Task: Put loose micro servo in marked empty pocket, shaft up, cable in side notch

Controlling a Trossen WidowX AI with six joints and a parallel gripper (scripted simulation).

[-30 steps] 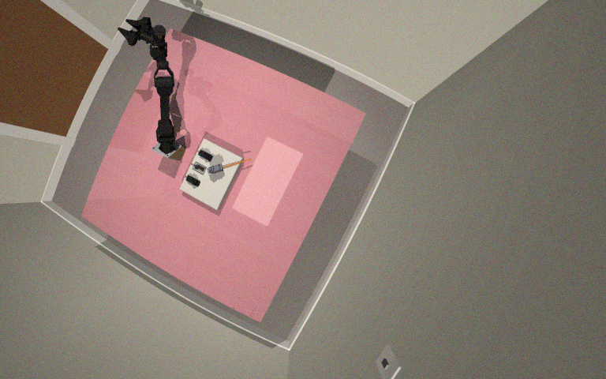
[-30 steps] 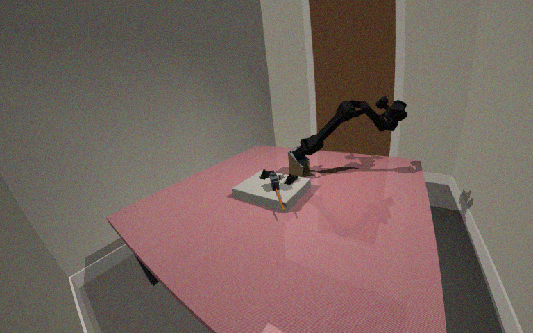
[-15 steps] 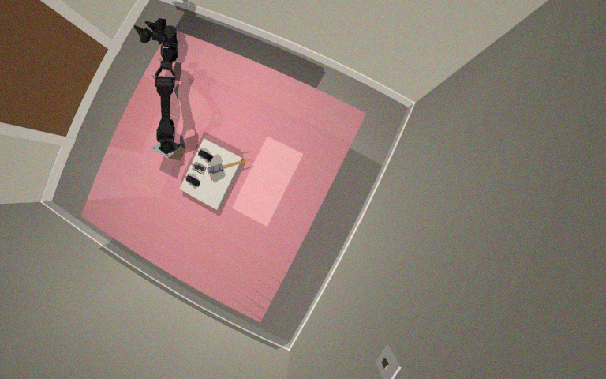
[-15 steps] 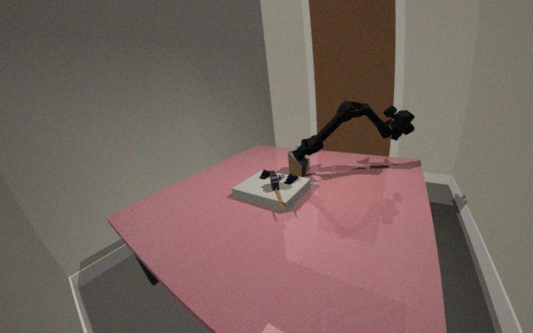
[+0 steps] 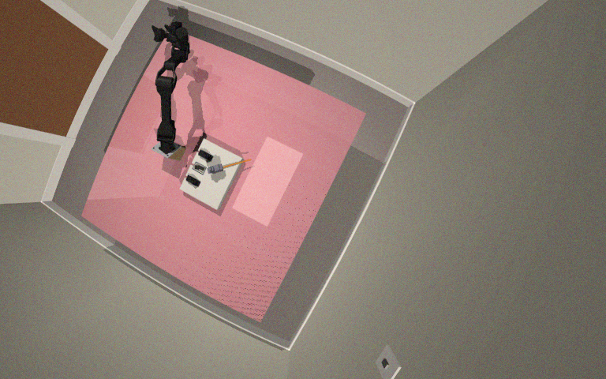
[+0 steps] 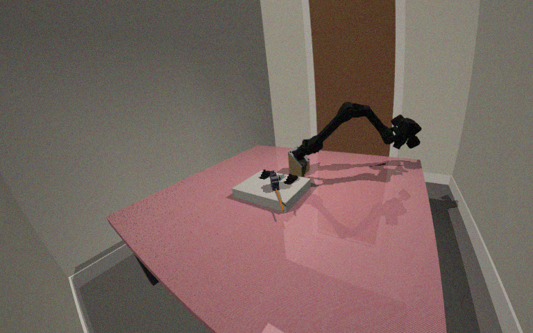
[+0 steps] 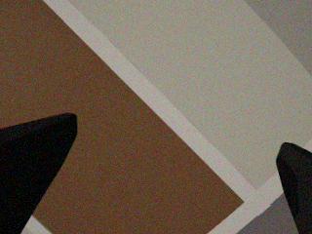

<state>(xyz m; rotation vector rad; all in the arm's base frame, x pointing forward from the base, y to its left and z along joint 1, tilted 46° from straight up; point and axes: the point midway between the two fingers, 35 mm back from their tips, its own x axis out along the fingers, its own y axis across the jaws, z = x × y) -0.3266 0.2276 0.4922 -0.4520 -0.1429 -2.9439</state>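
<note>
The loose micro servo (image 5: 215,168) (image 6: 274,180) is grey-blue and rests on the white deck (image 5: 215,194) (image 6: 251,191), outside the marked pocket (image 5: 199,167) and beside it. Its exact tilt and shaft direction are too small to tell. Its orange cable (image 5: 237,163) (image 6: 279,199) points away from the pocket and reaches past the deck's edge. The pocket looks empty between two black servos. My gripper (image 7: 178,137) is open and empty, far from the servo, high near the table's far corner. The wrist view shows only the fingers, door, wall and floor.
One black servo (image 5: 205,154) (image 6: 265,173) and another black servo (image 5: 192,180) (image 6: 291,179) sit on the deck on either side of the pocket. The arm's base (image 5: 166,149) (image 6: 298,162) stands close beside the deck. A pale rectangle (image 5: 267,181) shows on the pink table (image 5: 178,232) (image 6: 220,243).
</note>
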